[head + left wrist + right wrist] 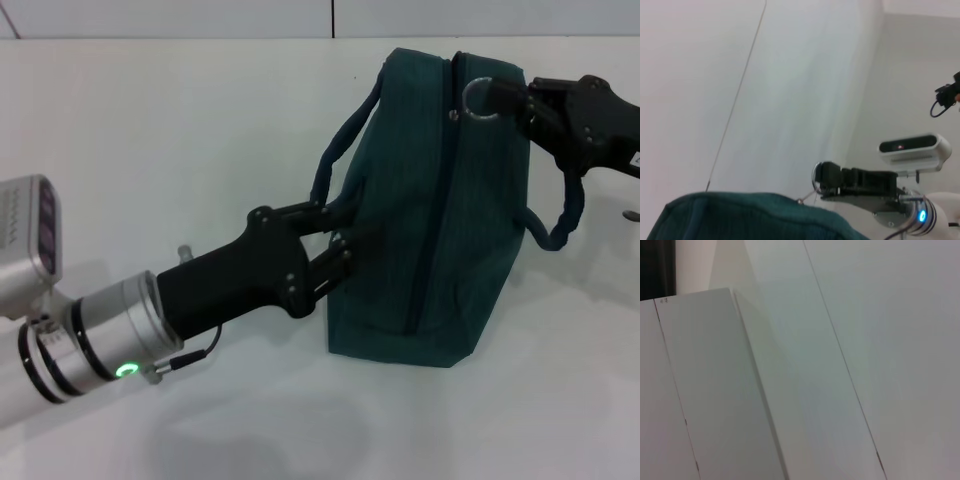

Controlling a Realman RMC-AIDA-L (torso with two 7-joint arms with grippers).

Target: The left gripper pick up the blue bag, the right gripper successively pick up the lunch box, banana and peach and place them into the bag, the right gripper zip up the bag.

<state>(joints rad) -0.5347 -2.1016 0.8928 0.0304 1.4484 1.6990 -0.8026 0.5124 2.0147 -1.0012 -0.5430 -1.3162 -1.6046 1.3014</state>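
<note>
The blue bag [430,220] stands upright on the white table [150,130], its zipper line running down the face towards me. My left gripper [345,238] reaches in from the lower left and is slightly open at the bag's left side, by the left loop handle [340,140]. My right gripper [512,100] is at the bag's top right, shut on the silver ring pull [476,98]. In the left wrist view the bag's top [740,217] fills the lower edge, with the right gripper [826,177] just above it. The lunch box, banana and peach are out of view.
The bag's other loop handle [566,215] hangs down its right side under my right arm. A small dark object [632,215] lies at the table's right edge. The right wrist view holds only white wall panels [715,390].
</note>
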